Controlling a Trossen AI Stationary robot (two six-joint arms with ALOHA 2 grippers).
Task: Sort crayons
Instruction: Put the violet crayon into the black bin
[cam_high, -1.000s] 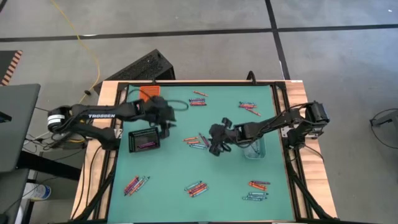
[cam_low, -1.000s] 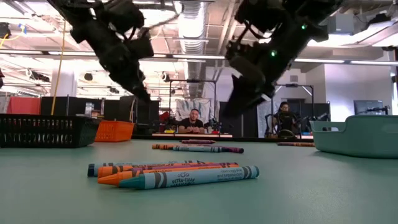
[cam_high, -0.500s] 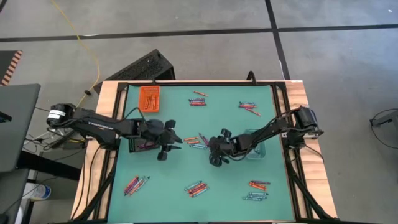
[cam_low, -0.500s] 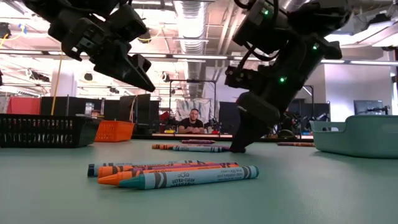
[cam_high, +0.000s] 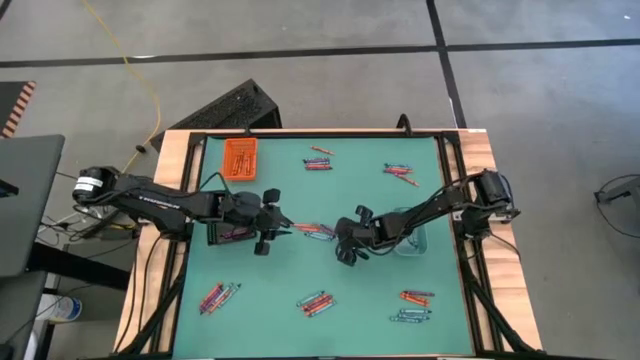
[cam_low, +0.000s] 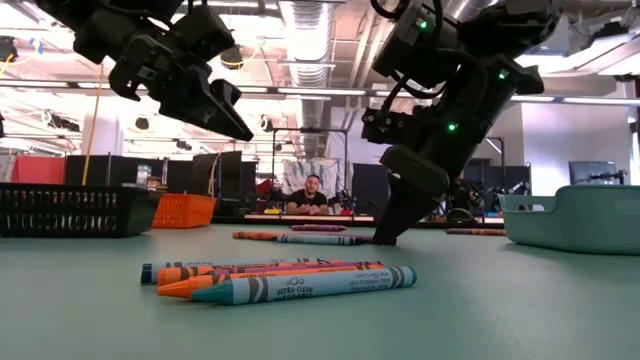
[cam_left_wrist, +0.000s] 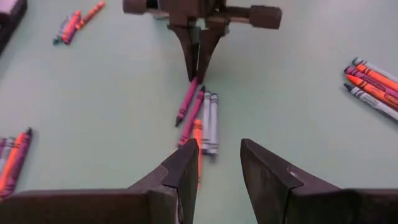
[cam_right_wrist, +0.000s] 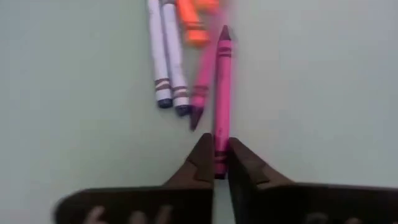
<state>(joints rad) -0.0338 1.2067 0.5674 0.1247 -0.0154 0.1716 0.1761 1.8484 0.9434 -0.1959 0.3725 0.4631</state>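
Right wrist view shows the thing in hand best: a thin pink wax crayon with a paper wrapper (cam_right_wrist: 221, 93), lying flat on the green table mat (cam_right_wrist: 323, 93), its near end pinched between the two dark fingers of the right gripper (cam_right_wrist: 221, 163), which stand narrow and closed on it. Just beside this pink crayon lie a second pink crayon (cam_right_wrist: 200, 87), two pale blue-grey crayons (cam_right_wrist: 165, 59) and an orange one (cam_right_wrist: 193, 22); together they make a small cluster at the middle of the mat.

I judge the crayon to be very light and stiff, but brittle, so it can snap under a hard squeeze. The paper gives some friction, while the bare wax tip is smoother. A hold at the end may let it swing or tilt when lifted; a hold nearer to the middle of the wrapper looks safer to me.

Beside this cluster, on the side of the black mesh tray (cam_high: 232, 228), the left gripper (cam_left_wrist: 217, 163) hovers above the mat with its fingers apart and holding nothing. Farther from the cluster, more crayon groups (cam_high: 315, 302) lie scattered on the mat, and a pale clear tray (cam_high: 410, 238) sits behind the right gripper.
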